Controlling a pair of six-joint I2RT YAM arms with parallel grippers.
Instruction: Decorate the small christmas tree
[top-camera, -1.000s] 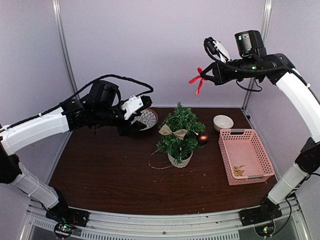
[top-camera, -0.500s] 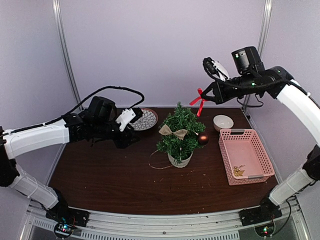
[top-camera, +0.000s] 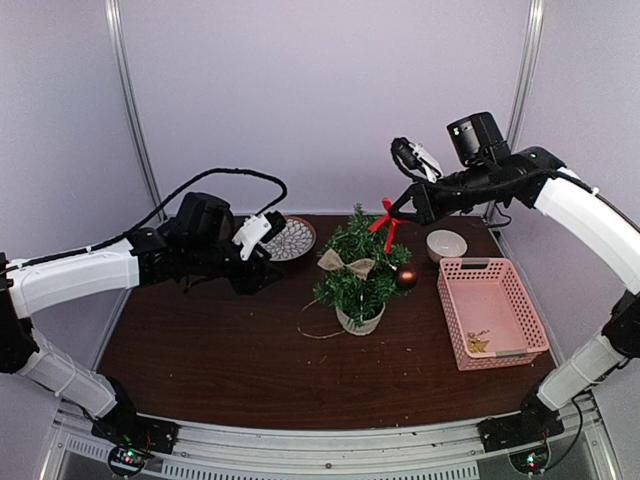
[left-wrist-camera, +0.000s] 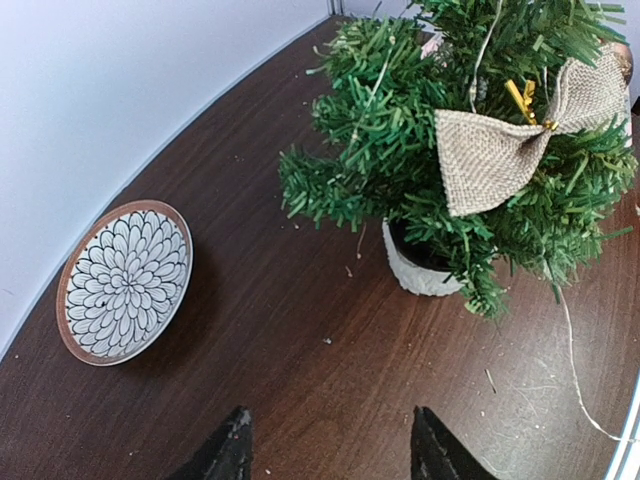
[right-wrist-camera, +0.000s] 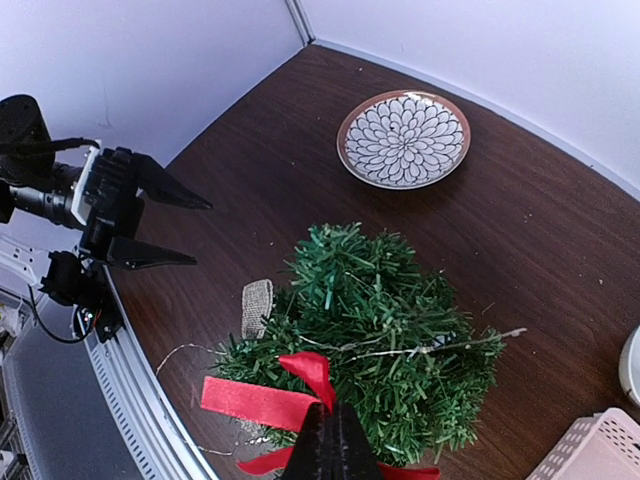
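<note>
Red bow (top-camera: 385, 220) just above tree (top-camera: 362, 285)

Robotics lab test cell. Plain pale wall panels (top-camera: 300, 90) on three sides, framed by bare metal posts (top-camera: 128, 110). Dark wood-grain tabletop (top-camera: 220, 340) boxed in between them. Aluminium rail (top-camera: 330, 445) along near edge, with white left arm (top-camera: 80, 270) and right arm (top-camera: 590, 215) mounted on it. Exposed black cable (top-camera: 230, 177) on left arm, green status lights (top-camera: 127, 459) at bases.
</note>
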